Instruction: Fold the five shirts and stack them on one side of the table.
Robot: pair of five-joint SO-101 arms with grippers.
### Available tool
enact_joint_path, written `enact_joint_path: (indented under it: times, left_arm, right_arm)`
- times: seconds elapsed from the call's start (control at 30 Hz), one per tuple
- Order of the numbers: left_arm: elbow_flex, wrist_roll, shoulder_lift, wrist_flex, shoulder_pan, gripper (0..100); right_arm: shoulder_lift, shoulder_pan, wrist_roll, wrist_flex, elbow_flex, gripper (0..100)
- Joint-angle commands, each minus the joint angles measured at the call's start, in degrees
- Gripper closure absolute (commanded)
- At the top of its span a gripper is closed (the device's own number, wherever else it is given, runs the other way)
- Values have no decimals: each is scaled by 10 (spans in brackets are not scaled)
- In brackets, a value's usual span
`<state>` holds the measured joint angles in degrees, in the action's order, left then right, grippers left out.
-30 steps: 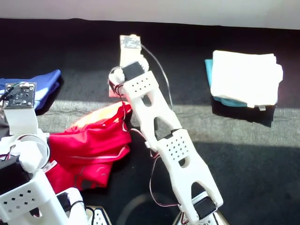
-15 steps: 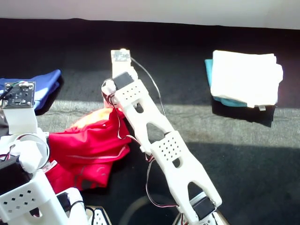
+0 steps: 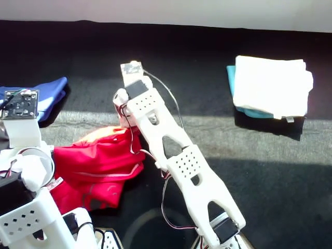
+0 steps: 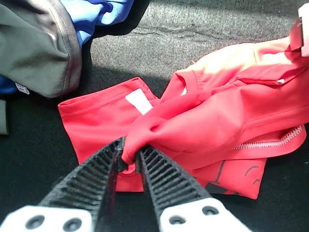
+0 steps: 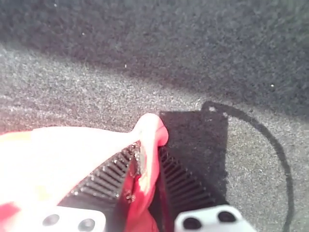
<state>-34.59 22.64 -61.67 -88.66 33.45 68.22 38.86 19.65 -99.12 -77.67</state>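
Note:
A crumpled red shirt [image 3: 98, 161] lies at the left of the dark table. My left gripper [image 4: 128, 157] is shut on a bunched fold of the red shirt [image 4: 212, 121] near its left end. My right gripper [image 5: 146, 162] is shut on a raised edge of the red shirt [image 5: 72, 145], held just above the table. In the high view the right arm [image 3: 171, 140] stretches from the front centre to the shirt's far right corner. A blue shirt [image 3: 49, 93] and a grey shirt [image 4: 38, 43] lie unfolded at the far left.
A folded white shirt [image 3: 270, 85] sits on a folded teal one [image 3: 230, 78] at the back right. The right arm's thin cable [image 3: 168, 96] loops over the table. Dark carpet-like table surface [image 3: 270, 171] stretches open to the right.
My right arm moved down and slightly toward the front, and its gripper closed on the red shirt's edge. The left arm stayed put.

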Motion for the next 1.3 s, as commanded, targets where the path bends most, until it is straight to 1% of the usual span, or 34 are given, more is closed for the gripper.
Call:
enact_joint_path:
  times: [0.0, 0.07, 0.17, 0.23, 0.37, 0.47, 0.53, 0.6, 0.77, 0.83, 0.9, 1.03, 1.17, 1.2, 1.27]
  left_arm:
    - [1, -4, -2, 7, 2, 991]
    - [0, -6, 0, 15, 0, 991]
    - [-15, -6, 0, 44, -26, 991]
    - [-15, -7, 1, 62, -52, 991]
    - [5, -8, 8, 96, -115, 991]
    - [68, -12, 64, 94, -149, 991]
    - [148, -40, 117, 90, -161, 991]
    - [255, -52, 176, 55, -182, 991]
    - [573, -52, 335, -82, -248, 991]
    - [685, -52, 391, -122, -255, 991]
    - [757, -52, 424, -127, -249, 991]
    - [807, -52, 422, -127, -244, 991]
    - [794, -52, 389, -127, -244, 991]
    - [791, -52, 376, -127, -244, 991]
    - [781, -52, 351, -127, -244, 991]
  right_arm:
    - [-18, -51, -30, -14, -73, 991]
    - [-28, -87, -53, -18, -128, 992]
    - [-56, -149, -102, -18, -185, 992]
    - [-86, -191, -135, -19, -188, 992]
    - [-153, -272, -168, -18, -193, 992]
    - [-209, -309, -199, -19, -189, 992]
    - [-246, -327, -215, -19, -189, 992]
    - [-287, -340, -225, -19, -189, 992]
    - [-386, -348, -263, -19, -188, 992]
    - [-422, -348, -279, -17, -188, 992]
    - [-451, -348, -295, -17, -188, 992]
    - [-502, -348, -314, -3, -188, 992]
    - [-543, -355, -313, 32, -188, 992]
    - [-549, -357, -306, 37, -188, 992]
    - [-554, -360, -260, 39, -188, 992]
